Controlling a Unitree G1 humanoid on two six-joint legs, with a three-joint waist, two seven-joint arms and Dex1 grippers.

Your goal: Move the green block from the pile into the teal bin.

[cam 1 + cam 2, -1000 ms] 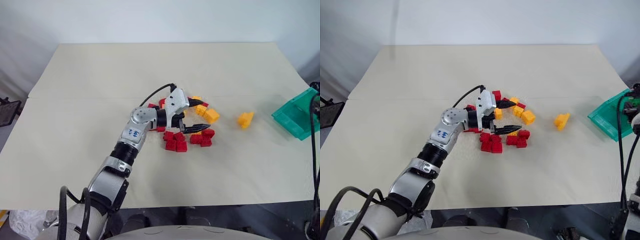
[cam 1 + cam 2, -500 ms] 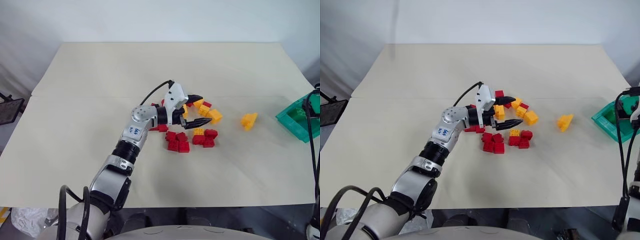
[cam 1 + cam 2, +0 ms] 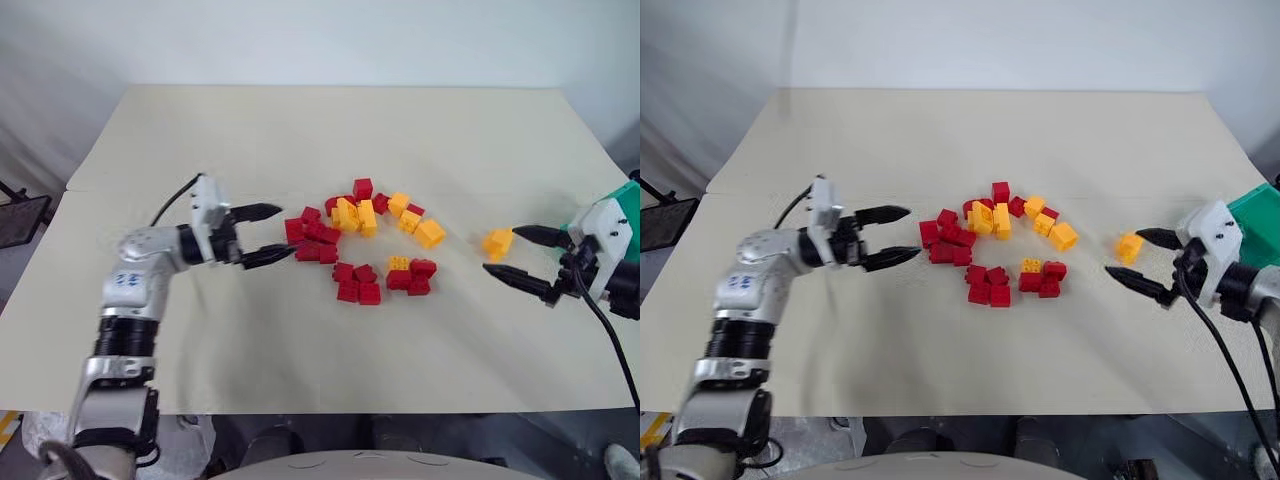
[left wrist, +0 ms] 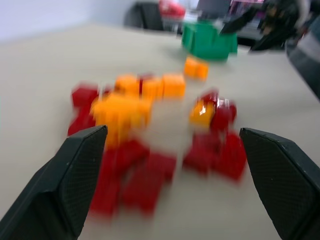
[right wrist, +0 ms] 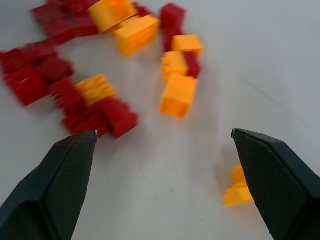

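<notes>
Teal bin beyond pile

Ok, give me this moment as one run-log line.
left claw: open, empty, left of pile | right claw: open, empty, beside stray yellow brick | teal bin: behind right claw | green block: not visible

Large table under a beige covering, spanning nearly the full width, with a crease or seam running left to right across its middle. Pale, plain wall behind the far edge, whitish with a faint blue tint, evenly lit, no window in view. Dark object, perhaps a chair or stand, just past the table's left edge. Dark floor below the near edge. Soft, diffuse light throughout, with faint shadows only.
</notes>
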